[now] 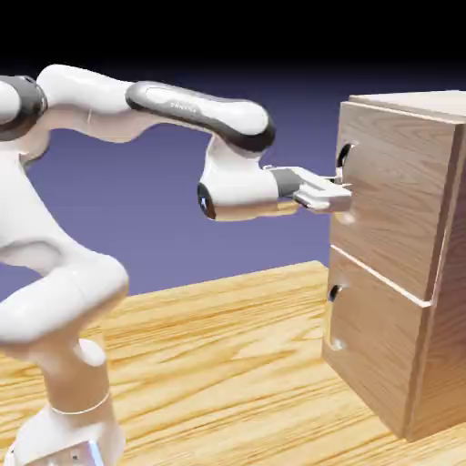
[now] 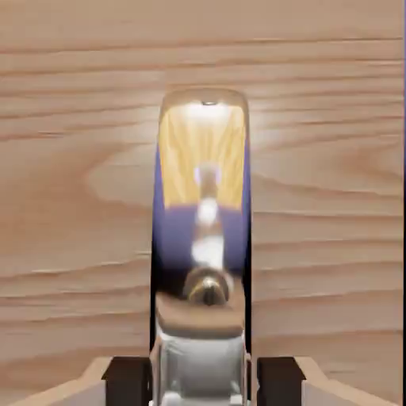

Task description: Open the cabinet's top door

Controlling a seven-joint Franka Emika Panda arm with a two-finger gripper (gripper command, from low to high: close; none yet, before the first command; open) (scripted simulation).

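While the arm [image 1: 173, 109] reaches level over the wooden table [image 1: 227, 337], gripper [image 1: 339, 195] is clamped on the top door's [image 1: 396, 196] shiny bar handle [image 2: 202, 238]; cabinet [image 1: 400, 264] stands at right, top door shut, lower door [image 1: 373, 350] beneath

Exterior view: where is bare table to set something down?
The wood-grain table lies bare between the white arm's base and the light-brown wood-grain cabinet, under the outstretched forearm. It is crowded at the taller top door, where the gripper is closed on its pale bar handle.
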